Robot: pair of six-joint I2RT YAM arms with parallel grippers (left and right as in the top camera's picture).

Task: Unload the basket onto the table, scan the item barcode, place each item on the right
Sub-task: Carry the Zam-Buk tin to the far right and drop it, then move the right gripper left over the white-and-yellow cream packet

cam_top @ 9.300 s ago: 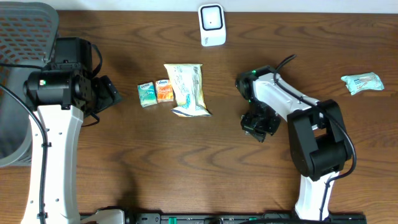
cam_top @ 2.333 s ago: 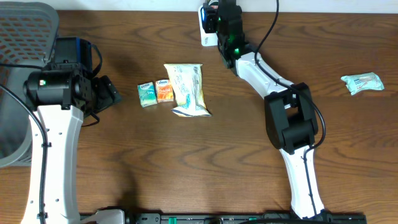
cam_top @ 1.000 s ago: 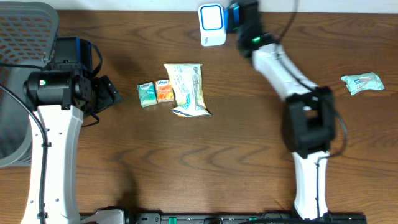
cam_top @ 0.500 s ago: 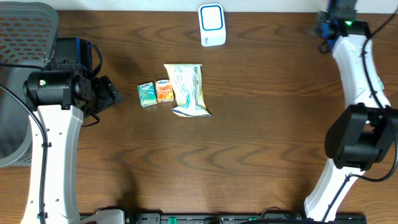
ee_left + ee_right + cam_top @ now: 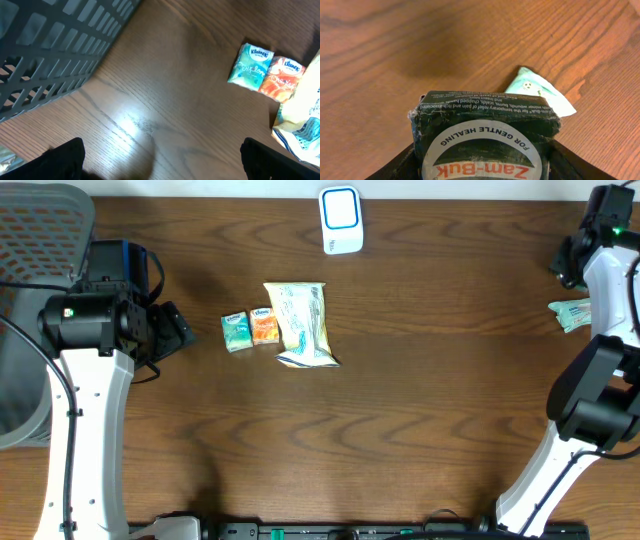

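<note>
A dark wood-grain table (image 5: 400, 430) carried a grey mesh basket (image 5: 40, 220) at its far left corner and a white scanner (image 5: 341, 220) at the far edge. Two Kleenex packs (image 5: 250, 330) and a snack bag (image 5: 302, 325) lay left of centre. The left gripper (image 5: 175, 330) stood spread wide, empty. At the right edge, above a pale green packet (image 5: 537, 90), the right gripper (image 5: 570, 262) clasped the dark green Zam-Buk box (image 5: 482, 135).

A grey mesh basket (image 5: 45, 225) stood at the desk's (image 5: 400, 430) left edge — teal tissue pack (image 5: 236, 332) touching orange tissue pack (image 5: 264, 326), beside a pale pouch (image 5: 300, 325).
</note>
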